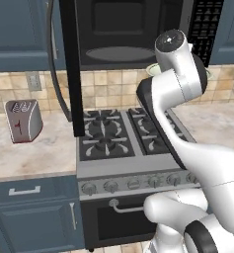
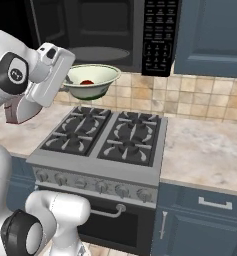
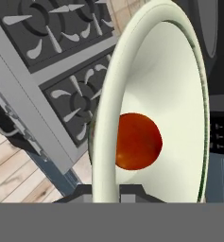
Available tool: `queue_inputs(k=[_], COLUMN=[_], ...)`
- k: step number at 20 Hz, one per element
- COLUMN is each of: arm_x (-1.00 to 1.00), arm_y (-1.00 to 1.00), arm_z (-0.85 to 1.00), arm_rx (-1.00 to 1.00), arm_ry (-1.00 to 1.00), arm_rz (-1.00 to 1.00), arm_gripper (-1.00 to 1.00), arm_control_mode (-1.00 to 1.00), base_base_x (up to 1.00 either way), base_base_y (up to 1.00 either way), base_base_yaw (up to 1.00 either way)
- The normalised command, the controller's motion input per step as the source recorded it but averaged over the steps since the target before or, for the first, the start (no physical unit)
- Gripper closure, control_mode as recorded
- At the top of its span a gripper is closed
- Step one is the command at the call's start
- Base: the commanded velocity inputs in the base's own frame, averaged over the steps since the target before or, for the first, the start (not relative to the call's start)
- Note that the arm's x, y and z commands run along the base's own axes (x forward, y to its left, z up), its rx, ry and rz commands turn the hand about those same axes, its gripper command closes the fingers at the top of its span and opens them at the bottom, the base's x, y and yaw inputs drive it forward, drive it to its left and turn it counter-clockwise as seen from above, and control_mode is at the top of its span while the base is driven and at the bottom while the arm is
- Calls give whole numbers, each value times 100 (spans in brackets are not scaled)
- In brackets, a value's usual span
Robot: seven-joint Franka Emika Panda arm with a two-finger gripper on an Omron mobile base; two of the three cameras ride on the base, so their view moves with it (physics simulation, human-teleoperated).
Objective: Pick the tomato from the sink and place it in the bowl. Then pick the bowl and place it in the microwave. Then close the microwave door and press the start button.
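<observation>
Bowl (image 2: 92,80) is up in the air, carried by the arm over the stove (image 2: 107,137), just below and in front of the open microwave (image 2: 102,30). Tomato (image 3: 137,141) sits inside it, so step one looks done; step in hand is getting the bowl into the cavity. Pincer (image 3: 106,191) is nearly closed, clamped on the bowl's near rim, one tip either side of the wall in the hand view. Bowl looks roughly level from the right base view, tomato near its bottom.

Microwave door (image 1: 71,64) hangs swung wide open to the left, seen edge-on in the left base view, its bar handle curving beside it. Turntable plate (image 2: 100,52) shows pale grey inside the cavity.

Next move, my guess: lift a bit, push forward so the bowl clears the cavity's lower lip, set it down on the turntable, let go and back out. Keep it level or the tomato may roll out. Then door, then start button.

Writing: keypad column (image 2: 157,35) has rows of small light marks, too tiny to read. No brand legible. Toaster (image 1: 23,120) on the left bench (image 1: 34,153), no label visible.
</observation>
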Motion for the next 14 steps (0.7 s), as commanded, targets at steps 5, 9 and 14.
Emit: queue_inputs(k=[5, 9, 14], arm_x=[0, 0, 3], arm_y=[0, 0, 52], arm_z=[0, 0, 4], arm_rx=[0, 0, -1], arm_ry=[0, 0, -4], arm_rz=[0, 0, 10], arm_gripper=[100, 100, 100], arm_control_mode=[100, -100, -100], base_base_x=[1, 0, 0], base_base_y=[1, 0, 0], base_base_yaw=[0, 0, 0])
